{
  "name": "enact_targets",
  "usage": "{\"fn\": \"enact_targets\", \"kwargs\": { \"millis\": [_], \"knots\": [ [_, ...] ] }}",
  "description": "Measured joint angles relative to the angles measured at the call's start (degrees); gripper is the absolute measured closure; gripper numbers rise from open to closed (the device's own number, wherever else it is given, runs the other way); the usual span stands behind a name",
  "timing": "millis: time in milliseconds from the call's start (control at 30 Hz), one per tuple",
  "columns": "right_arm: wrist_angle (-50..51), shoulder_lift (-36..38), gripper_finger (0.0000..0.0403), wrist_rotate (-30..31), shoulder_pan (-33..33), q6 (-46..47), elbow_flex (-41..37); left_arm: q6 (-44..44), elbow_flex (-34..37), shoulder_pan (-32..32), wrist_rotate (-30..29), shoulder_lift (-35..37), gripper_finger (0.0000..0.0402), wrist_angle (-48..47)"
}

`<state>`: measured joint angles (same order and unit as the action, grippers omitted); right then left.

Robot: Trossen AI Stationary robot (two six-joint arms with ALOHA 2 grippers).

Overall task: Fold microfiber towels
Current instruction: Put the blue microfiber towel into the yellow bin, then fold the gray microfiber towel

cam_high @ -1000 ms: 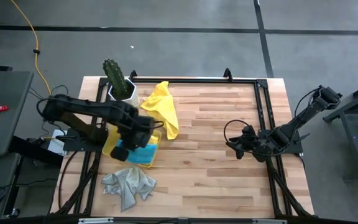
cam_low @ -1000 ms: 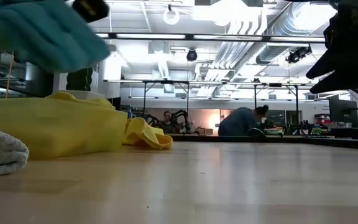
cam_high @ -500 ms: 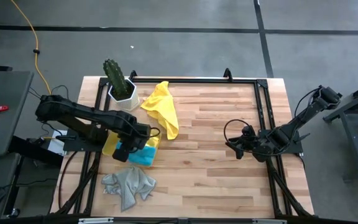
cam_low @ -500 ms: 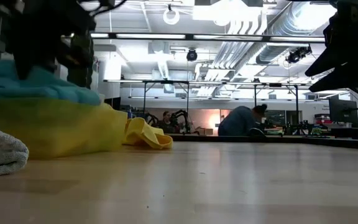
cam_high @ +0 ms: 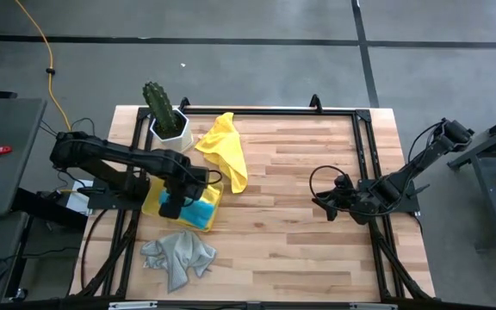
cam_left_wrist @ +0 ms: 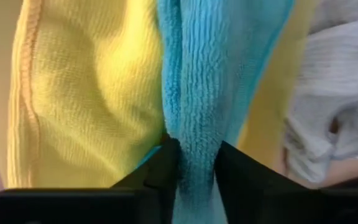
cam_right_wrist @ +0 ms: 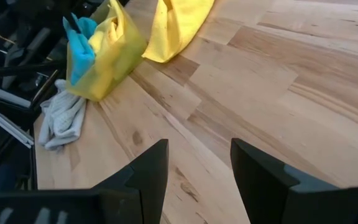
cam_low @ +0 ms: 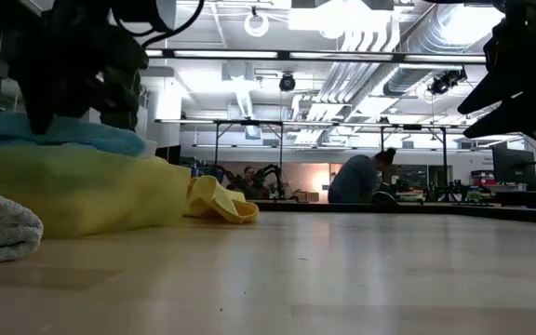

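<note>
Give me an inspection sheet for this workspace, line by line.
Surface: wooden table, bare in the middle.
Job's things: turquoise towel on a yellow towel stack in a translucent yellow tray; loose yellow towel crumpled near the back; grey towel crumpled at the front.
Clutter: potted cactus at the back left corner.
Grippers: left tool over the tray, fingers on either side of a turquoise fold; right tool open, waiting at the right side, holding nothing.
Cables: yellow cable on the floor, black cable looping at the right arm.
Surroundings: a person bent over a bench behind.
</note>
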<state>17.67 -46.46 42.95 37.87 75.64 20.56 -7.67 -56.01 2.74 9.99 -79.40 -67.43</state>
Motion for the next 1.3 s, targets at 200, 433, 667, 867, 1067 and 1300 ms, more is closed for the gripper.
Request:
{"fn": "enact_targets", "kwargs": {
  "millis": [200,433,667,867,1067,1300],
  "knots": [
    [0.00,0.00,0.0237,-0.01,0.00,0.01,0.00,1.17,-7.72,-0.02,0.32,0.82,0.0242,-8.16],
    [-2.48,0.00,0.0237,-0.06,0.00,0.04,0.00,13.02,-11.25,-5.92,0.94,8.55,0.0219,-6.53],
    [-3.37,0.00,0.0237,-0.15,0.00,1.50,0.00,33.09,-5.24,-25.93,-3.08,12.78,0.0224,7.90],
    [-3.37,0.00,0.0237,-1.47,0.00,-0.70,0.00,51.40,-4.23,-45.29,-11.68,2.40,0.0228,17.62],
    [-3.34,0.00,0.0237,-1.56,0.00,-4.04,0.00,67.93,-7.81,-55.54,-15.47,-11.59,0.0285,21.16],
    [-3.35,-0.04,0.0237,-1.56,0.00,-6.45,0.00,81.16,-10.29,-55.67,-19.08,-23.82,0.0389,20.94]
  ]
}}
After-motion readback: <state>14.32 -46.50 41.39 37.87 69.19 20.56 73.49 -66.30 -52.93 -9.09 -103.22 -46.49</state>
